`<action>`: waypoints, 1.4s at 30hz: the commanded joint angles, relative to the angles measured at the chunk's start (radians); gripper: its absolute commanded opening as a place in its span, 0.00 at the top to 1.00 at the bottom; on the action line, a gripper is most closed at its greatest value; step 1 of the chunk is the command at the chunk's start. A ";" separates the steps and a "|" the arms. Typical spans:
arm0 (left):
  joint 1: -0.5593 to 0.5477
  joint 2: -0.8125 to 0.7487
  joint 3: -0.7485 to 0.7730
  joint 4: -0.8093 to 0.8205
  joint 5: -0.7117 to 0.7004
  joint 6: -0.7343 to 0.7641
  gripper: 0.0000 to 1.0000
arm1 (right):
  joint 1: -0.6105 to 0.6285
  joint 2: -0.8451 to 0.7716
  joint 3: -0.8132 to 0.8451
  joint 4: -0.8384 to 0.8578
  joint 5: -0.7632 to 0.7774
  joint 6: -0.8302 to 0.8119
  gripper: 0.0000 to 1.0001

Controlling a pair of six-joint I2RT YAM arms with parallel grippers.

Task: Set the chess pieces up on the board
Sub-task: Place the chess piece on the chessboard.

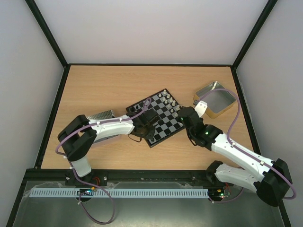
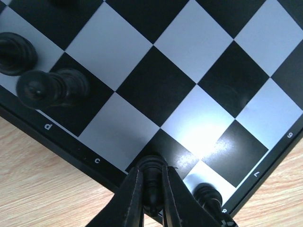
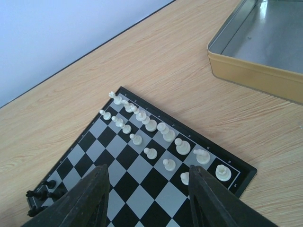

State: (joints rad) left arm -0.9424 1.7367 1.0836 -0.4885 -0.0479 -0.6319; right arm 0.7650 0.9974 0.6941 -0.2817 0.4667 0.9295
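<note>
The board point(image 1: 163, 124) lies tilted at the table's middle; it also shows in the left wrist view point(image 2: 156, 85) and the right wrist view point(image 3: 142, 187). My left gripper point(image 2: 151, 182) is shut on a black chess piece point(image 2: 152, 177) standing on a dark square at the board's near edge by the letter c. Other black pieces point(image 2: 49, 87) stand to the left and one point(image 2: 208, 195) at the corner. Silvery-white pieces point(image 3: 151, 125) stand in two rows along the far edge. My right gripper point(image 3: 149, 189) is open and empty above the board.
A shallow gold-sided metal tin point(image 1: 215, 98) lies right of the board; it also shows in the right wrist view point(image 3: 258, 47). A second metal tin point(image 1: 102, 116) lies left of the board behind my left arm. Black frame rails edge the table.
</note>
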 commanded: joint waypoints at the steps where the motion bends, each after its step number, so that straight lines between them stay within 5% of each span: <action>1: -0.005 0.017 0.033 -0.028 -0.063 0.002 0.91 | -0.005 -0.013 -0.018 0.007 0.039 0.022 0.55; 29: 0.013 0.069 0.058 -0.072 -0.122 -0.014 0.86 | -0.004 -0.009 -0.022 0.016 0.024 0.018 0.55; 42: 0.055 -0.057 0.098 -0.088 -0.035 -0.009 0.63 | -0.005 -0.014 -0.017 0.018 0.015 0.020 0.55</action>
State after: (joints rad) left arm -0.9104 1.7546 1.1477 -0.5446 -0.1093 -0.6373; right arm 0.7650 0.9970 0.6796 -0.2787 0.4545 0.9291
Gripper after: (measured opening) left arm 0.367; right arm 0.450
